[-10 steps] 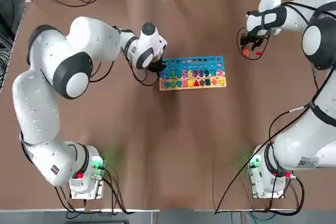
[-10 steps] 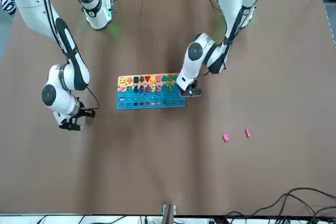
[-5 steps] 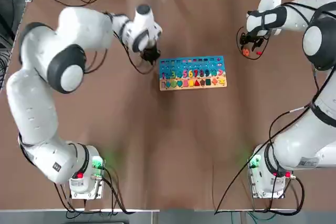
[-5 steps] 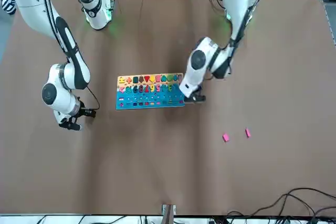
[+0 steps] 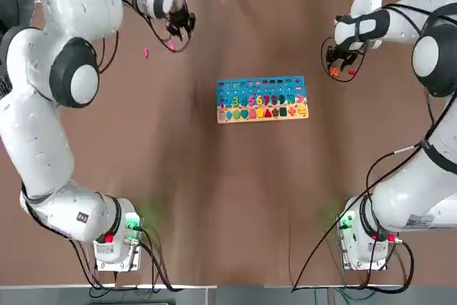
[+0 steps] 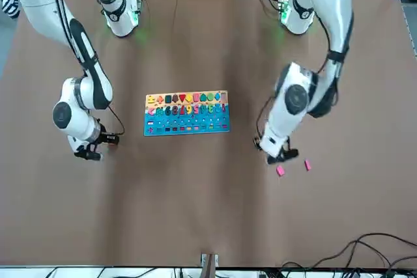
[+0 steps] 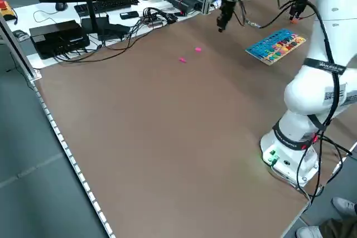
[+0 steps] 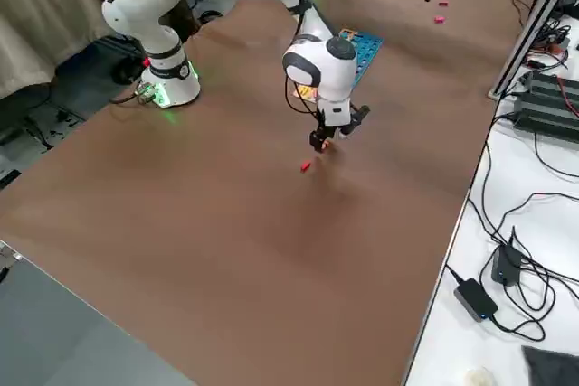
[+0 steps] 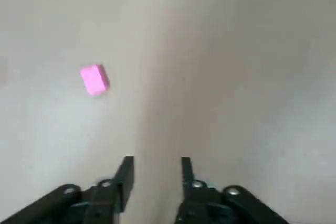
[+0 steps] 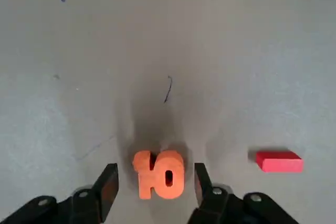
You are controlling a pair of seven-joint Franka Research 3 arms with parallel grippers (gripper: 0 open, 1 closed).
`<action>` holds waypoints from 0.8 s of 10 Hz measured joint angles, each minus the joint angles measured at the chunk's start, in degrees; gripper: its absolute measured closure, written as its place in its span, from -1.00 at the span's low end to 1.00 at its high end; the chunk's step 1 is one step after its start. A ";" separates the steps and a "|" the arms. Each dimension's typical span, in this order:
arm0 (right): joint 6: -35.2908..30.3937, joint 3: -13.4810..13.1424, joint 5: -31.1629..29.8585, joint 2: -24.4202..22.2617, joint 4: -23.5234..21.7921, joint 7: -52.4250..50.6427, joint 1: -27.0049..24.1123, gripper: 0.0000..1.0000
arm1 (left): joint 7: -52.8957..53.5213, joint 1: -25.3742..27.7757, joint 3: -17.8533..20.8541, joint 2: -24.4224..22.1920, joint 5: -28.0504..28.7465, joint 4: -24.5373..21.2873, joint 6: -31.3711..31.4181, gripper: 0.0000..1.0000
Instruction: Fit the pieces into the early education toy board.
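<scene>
Top view: I count four pieces (image 10: 158, 174) off the board (image 5: 262, 100), mostly filled. Both grippers (image 9: 158, 182) (image 10: 153, 184) gape, empty, near the table's (image 5: 235, 198) far edge.

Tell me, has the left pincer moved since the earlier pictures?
Yes: the left pincer has gone from the toy board's edge towards the pink pieces.

The white-and-black left arm reached far forward, its black two-finger gripper (image 9: 157, 179) open; the white-and-black right arm angled inward, its black two-finger gripper (image 10: 156, 182) also open, pointing downward.
</scene>
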 joint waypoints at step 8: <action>0.04 0.04 0.00 -0.54 -1.09 0.00 0.06 -0.07 | -2.11 4.71 1.97 13.46 -0.32 8.89 -1.15 -0.86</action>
